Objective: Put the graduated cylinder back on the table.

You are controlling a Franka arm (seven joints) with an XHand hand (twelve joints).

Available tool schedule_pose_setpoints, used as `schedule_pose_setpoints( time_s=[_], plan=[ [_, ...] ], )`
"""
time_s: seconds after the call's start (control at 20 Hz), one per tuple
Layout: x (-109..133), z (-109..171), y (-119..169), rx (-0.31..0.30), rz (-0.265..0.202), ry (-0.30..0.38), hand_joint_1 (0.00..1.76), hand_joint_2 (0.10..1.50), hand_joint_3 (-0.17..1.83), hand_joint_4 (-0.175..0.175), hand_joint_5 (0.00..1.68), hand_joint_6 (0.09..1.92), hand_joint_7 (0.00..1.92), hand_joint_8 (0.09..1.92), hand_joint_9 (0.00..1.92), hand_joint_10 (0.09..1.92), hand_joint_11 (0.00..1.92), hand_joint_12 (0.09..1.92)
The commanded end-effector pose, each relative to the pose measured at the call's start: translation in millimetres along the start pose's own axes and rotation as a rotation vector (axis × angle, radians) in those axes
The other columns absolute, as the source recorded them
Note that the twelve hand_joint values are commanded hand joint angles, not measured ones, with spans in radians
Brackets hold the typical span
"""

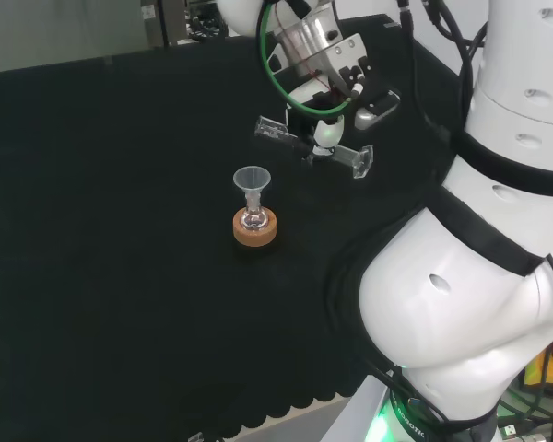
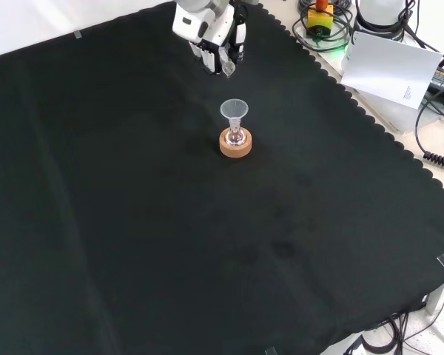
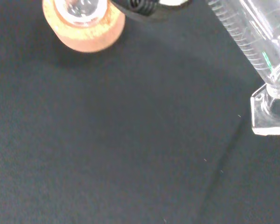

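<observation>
In the head view's upper middle, the black and white hand [image 1: 324,129] has its fingers curled round the clear glass graduated cylinder [image 1: 313,147], held nearly level above the black-clothed counter [image 1: 120,276]. Likely light, slick and breakable; mid-tube suits holding, foot lowered first.

One cylinder [image 1: 314,147] – one funnel [image 1: 252,181] – one cork stand [image 1: 255,229]

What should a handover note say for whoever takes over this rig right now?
Hand: shut on the graduated cylinder, holding it tilted, almost level, above the black cloth.
Nearby: a flask with a funnel stands on a cork ring, apart from the cylinder.
Done: nothing set down yet.
Left: turn the cylinder upright, lower its base onto the cloth, release.
</observation>
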State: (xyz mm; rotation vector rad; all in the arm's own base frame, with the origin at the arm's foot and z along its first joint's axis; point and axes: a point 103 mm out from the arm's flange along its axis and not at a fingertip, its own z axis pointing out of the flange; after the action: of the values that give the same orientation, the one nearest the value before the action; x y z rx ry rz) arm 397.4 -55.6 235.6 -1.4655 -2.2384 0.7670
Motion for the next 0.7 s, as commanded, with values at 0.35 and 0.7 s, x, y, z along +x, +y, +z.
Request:
schedule_pose_setpoints(
  time_s=[0.35, 0.7],
  plan=[
    [-20, 18, 18, -0.249, -0.050, 0.152, 1.28, 1.05, 0.00, -0.175, 1.11, 0.79, 1.14, 0.78, 1.48, 0.09, 1.19, 0.79],
    [-34, 15, 55, -0.396, -0.099, 0.256, 1.28, 1.05, 0.00, -0.175, 1.11, 0.79, 1.14, 0.78, 1.48, 0.09, 1.19, 0.79]
  ],
)
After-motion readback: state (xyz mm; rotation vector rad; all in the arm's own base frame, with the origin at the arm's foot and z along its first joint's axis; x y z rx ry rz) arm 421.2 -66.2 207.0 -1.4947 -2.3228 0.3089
